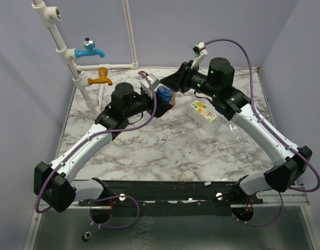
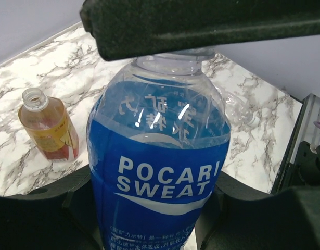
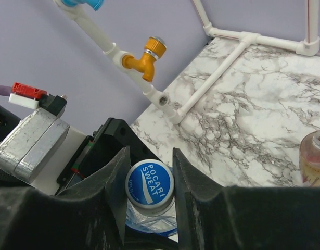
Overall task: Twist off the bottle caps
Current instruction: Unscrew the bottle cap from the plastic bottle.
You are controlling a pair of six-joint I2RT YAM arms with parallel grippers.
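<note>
**A:** Where is the blue-labelled bottle [image 2: 160, 130]?

**B:** Toward the back of the surface [image 1: 149, 148]. The left claw [image 2: 154, 211] is clenched around its body at the label.

**A:** And the cap [image 3: 149, 186]?

**B:** It's blue and white and sits on the neck. The right claw [image 3: 149, 161] is grasping it, with a finger pressed to each side.

**A:** Is there anything inside the bottle?

**B:** The shoulder above the label looks clear. Lower down the label hides it, so I cannot tell.

**A:** What about the other bottles?

**B:** A small amber bottle [image 2: 48, 127] stands upright on the surface, apart from the held one, with its mouth open. I cannot tell whether the amber colour is liquid or the plastic. A clear bottle [image 1: 204, 111] with a green-and-orange label lies on its side near the right arm, and I cannot make out its contents.
</note>
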